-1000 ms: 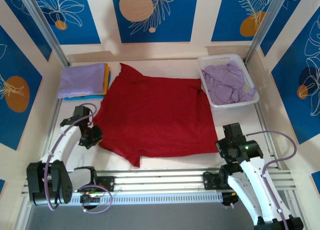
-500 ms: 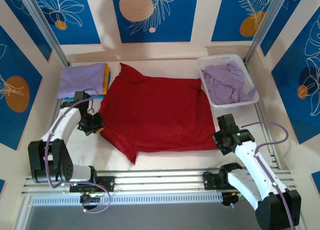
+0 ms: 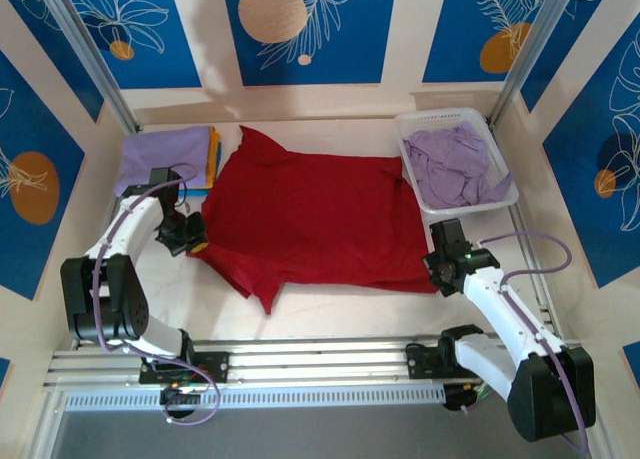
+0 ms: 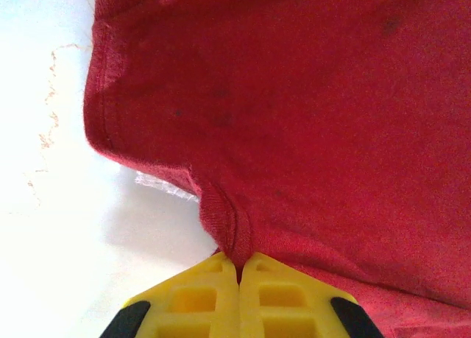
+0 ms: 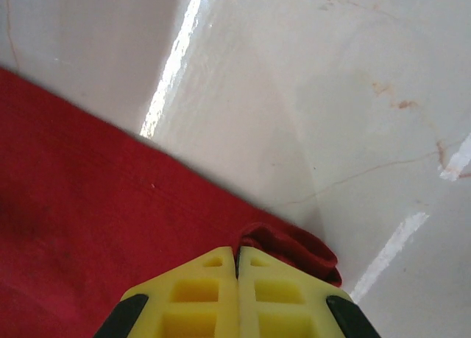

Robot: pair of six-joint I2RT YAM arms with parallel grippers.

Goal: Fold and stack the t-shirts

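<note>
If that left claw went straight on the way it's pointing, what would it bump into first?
The dark red t-shirt: the left gripper is shut on its edge, and more of that red cloth lies straight ahead of it.

I log one dark red cloth t-shirt spread mostly flat at centre, near corners bunched. Far left: a folded pale lavender t-shirt tops a stack with orange-yellow and blue edges showing. Far right: crumpled pale lavender t-shirts, heaped.

White arms, black joints, purple cables, yellow fingers
</note>
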